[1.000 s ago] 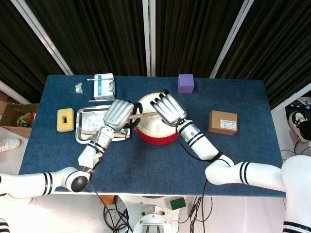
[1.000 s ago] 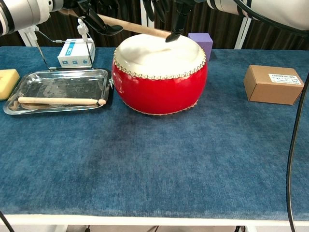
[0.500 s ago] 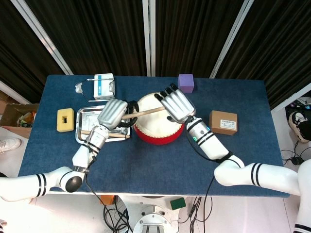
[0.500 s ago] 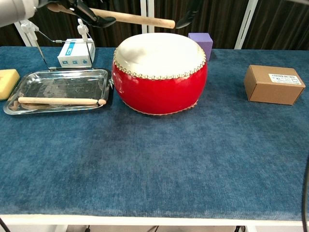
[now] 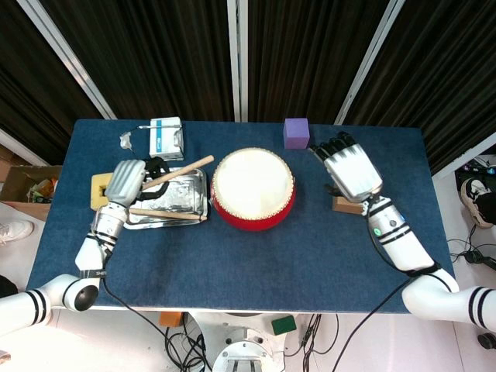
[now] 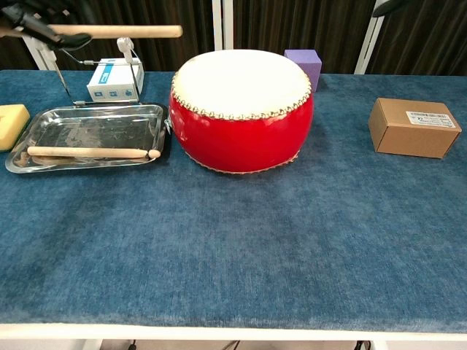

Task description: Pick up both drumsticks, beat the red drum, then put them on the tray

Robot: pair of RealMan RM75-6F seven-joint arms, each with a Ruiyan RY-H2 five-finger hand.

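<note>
From the head view I see my left hand (image 5: 126, 180) over the left end of the tray (image 5: 191, 203), its fingers wrapped around the held drumstick (image 5: 180, 170), which slants up and right across the tray toward the red drum (image 5: 253, 190) without reaching it. The chest view catches only the dark fingertips of that hand at the top left corner, with the same stick (image 6: 117, 31) lying level, well above the tray (image 6: 87, 117) (its height off the tray is something the head view hides). The second drumstick (image 5: 166, 214) lies flat in the tray along its near edge; in the chest view it (image 6: 91, 152) rests on the tray floor, tip toward the drum (image 6: 241, 109).

My right hand (image 5: 353, 173) hangs over the brown box (image 5: 348, 205) on the right of the counter (image 5: 232, 263), fingers spread and nothing in them. The chest view shows only a dark sliver of it at the top right edge, while the brown box (image 6: 413, 127) sits in full sight there.

The drum stands mid-counter, just right of the tray. Behind it sits a purple block (image 5: 296, 132). A white and blue box (image 5: 166, 137) lies beyond the tray, and a yellow sponge (image 5: 99, 192) sits at the tray's left.
</note>
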